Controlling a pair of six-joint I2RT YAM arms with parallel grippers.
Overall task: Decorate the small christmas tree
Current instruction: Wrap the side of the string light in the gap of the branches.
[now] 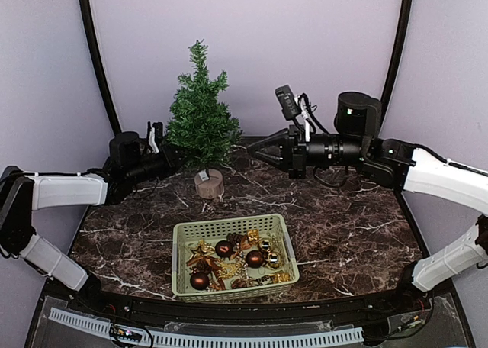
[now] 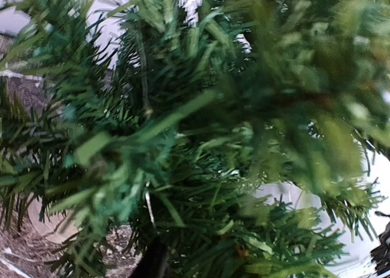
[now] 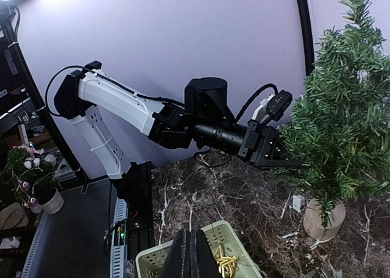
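The small christmas tree [image 1: 200, 111] stood upright on its round wooden stump [image 1: 208, 184] at the back of the dark marbled table [image 1: 343, 226], left of centre and behind the basket [image 1: 177, 256]. The left gripper [image 3: 291, 162] was pushed in among the tree's lower branches from the left. Its wrist camera showed mostly blurred green needles, so I could not tell how far its fingers were parted or whether they held anything.

The right gripper [image 1: 253, 151] hung above the table just to the right of the tree and pointed at it, apart from the branches. Its fingers seemed pressed together, with only a thin seam between them in the wrist view and nothing visible in their grasp.

The pale green slotted basket sat near the front edge, between the two arms. It held brown baubles [image 1: 224, 249] mixed with gold ornaments [image 1: 252, 236].
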